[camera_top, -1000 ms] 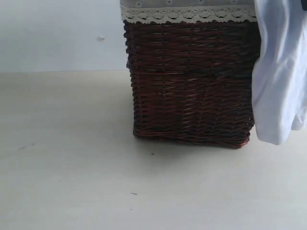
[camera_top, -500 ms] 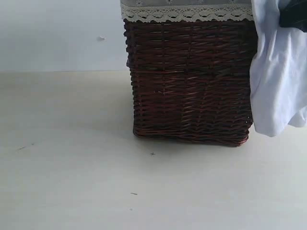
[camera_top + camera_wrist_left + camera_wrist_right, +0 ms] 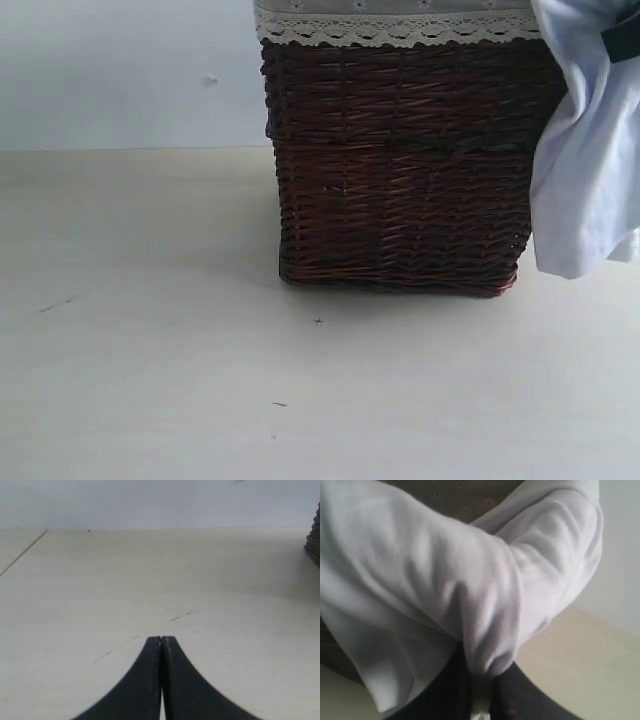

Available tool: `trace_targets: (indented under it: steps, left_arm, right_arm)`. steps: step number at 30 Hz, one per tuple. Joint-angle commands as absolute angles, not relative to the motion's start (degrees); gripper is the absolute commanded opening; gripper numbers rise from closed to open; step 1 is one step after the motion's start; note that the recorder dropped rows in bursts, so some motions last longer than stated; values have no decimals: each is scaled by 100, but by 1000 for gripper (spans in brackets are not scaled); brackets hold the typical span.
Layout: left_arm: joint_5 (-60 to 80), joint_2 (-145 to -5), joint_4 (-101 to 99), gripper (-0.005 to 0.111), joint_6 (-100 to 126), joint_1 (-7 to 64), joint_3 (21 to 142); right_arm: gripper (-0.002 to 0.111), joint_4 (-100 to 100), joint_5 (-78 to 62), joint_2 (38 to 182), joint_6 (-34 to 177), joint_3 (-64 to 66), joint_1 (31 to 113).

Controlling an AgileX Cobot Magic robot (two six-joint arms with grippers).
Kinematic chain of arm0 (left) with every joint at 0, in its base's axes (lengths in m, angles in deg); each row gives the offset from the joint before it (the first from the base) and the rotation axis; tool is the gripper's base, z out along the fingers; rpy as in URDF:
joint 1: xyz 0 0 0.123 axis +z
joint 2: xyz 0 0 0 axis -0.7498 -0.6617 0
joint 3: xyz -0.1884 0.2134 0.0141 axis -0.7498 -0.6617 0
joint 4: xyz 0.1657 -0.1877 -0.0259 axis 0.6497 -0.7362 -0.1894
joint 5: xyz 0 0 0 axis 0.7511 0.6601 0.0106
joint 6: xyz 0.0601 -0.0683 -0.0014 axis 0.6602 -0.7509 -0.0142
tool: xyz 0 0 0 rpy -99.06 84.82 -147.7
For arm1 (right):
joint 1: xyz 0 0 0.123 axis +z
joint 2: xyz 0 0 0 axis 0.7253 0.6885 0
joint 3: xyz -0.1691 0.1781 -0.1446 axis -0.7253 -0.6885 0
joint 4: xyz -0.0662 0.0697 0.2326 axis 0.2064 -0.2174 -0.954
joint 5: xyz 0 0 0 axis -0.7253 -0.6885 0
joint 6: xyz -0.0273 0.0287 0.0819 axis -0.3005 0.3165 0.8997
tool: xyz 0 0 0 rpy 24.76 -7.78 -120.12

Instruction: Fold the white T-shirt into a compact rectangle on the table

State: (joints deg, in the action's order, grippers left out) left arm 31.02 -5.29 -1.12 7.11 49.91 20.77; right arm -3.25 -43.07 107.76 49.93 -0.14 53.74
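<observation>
A plain indoor tabletop setup; the kind of room cannot be told. A cream table (image 3: 150, 380) fills the lower frame. A blank pale wall (image 3: 120, 70) sits upper left, a wicker basket (image 3: 400, 180) at centre.

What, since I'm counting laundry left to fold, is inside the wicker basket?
The wicker basket hides its inside behind its own wall. Only the lace-trimmed liner shows at the rim. The white T-shirt hangs at its right edge, pinched in the right gripper.

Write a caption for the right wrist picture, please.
The right claw pinches a bunched fold of the white T-shirt above the table.
</observation>
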Motion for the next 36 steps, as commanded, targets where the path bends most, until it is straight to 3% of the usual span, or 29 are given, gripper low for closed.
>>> trace_targets:
  steps: [1,36]
  left_arm:
    - [3035,-494,-127,0,707,5004,2086]
    - [3035,-494,-127,0,705,5004,2086]
  right_arm:
    - [0,-291,-4003,10661,4909,42,5380]
    - [0,-459,-4729,10172,5649,3956,5380]
